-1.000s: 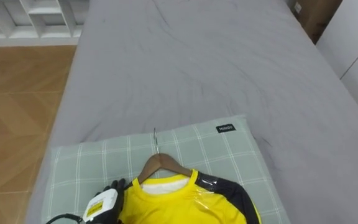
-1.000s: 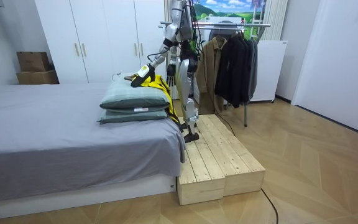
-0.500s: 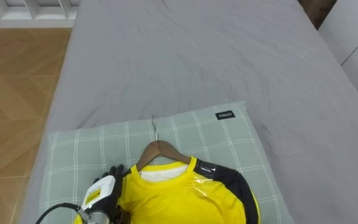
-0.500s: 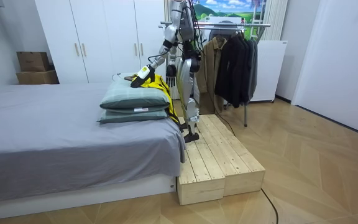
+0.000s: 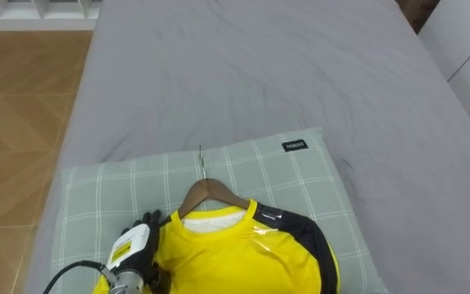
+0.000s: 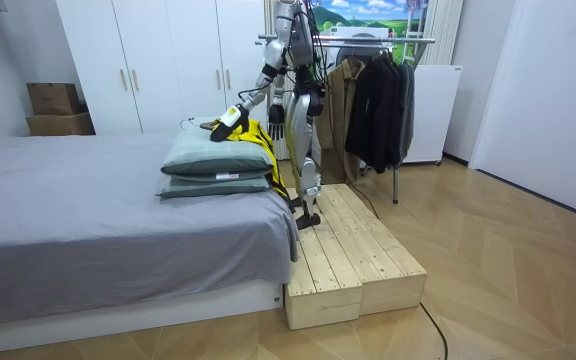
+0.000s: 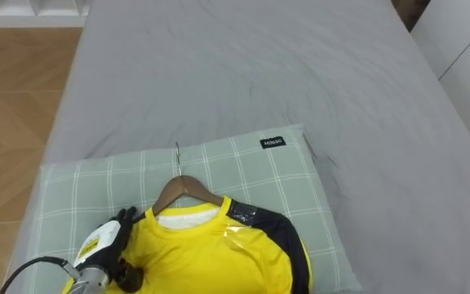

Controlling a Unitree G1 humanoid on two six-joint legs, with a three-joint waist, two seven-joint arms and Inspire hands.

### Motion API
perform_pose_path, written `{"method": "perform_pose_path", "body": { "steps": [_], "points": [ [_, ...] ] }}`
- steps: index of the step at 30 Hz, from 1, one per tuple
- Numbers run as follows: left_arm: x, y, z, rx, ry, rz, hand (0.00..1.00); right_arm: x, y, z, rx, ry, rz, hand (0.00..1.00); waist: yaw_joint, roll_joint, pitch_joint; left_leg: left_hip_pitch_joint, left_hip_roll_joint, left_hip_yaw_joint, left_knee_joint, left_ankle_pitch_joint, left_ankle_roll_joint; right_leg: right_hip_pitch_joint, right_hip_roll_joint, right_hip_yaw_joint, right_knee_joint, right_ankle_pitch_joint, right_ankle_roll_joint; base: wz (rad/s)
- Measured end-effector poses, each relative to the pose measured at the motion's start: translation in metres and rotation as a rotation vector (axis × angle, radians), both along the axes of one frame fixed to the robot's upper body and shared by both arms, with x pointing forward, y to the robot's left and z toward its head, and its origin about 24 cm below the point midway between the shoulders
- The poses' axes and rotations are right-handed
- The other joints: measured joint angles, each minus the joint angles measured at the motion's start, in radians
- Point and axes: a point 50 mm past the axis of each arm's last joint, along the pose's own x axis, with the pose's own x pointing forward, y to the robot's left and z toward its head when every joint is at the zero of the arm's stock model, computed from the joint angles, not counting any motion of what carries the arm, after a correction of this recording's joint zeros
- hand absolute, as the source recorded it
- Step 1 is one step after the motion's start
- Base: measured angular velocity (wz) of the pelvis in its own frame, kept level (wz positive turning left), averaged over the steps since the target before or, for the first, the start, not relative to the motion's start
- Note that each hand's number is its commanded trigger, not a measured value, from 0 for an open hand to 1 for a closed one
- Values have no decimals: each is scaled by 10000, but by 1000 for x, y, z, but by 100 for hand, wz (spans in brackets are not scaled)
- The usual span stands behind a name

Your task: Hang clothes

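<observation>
A yellow shirt [image 5: 235, 257] with black sleeves lies on a wooden hanger [image 5: 210, 194], its metal hook [image 5: 201, 163] pointing up the bed. Both rest on a green checked pillow [image 5: 292, 175]. My left hand [image 5: 129, 251] sits at the shirt's left shoulder, with dark fingers stretched out beside the edge and the thumb on the yellow cloth. In the room view I stand on a wooden platform [image 6: 353, 255] at the foot of the bed, left arm stretched to the shirt [image 6: 258, 135]. My right hand [image 6: 277, 113] hangs at my side.
The pillow lies on a grey bed [image 5: 259, 73], with wooden floor [image 5: 15, 122] to its left. Behind me a clothes rack [image 6: 378, 40] holds dark coats [image 6: 378, 110]. White wardrobes [image 6: 168, 60] line the wall.
The eye view has shifted a little, so pillow and shirt sit slightly higher. My left hand stays at the shirt's left shoulder. The shirt and hanger have not moved on the pillow.
</observation>
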Motion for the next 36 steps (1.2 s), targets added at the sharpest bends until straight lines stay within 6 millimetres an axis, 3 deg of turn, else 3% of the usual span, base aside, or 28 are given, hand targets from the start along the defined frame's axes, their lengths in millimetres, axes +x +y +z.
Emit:
{"method": "perform_pose_path", "body": {
  "steps": [10, 19, 36],
  "points": [
    [13, 15, 15, 418, -553, 473, 100, 0, -1, 0, -22, 36, -29, 0, 2, -24, 9, -3, -19, 5, -12, 2, 1, 14, -17, -4, -34, 0, 0, 0],
    [5, 10, 3, 299, 247, 509, 100, 0, -1, 0, 3, 12, -45, 0, -10, -65, 30, -38, -17, 16, -19, 3, 0, 4, -18, -8, -33, 0, 0, 0],
    [4, 11, 3, 112, 312, 630, 100, 0, -1, 0, -16, 27, -53, 0, -7, -65, 29, -72, -12, 1, 24, 4, 3, -4, -20, -27, -5, 0, 0, 0]
  ]
}}
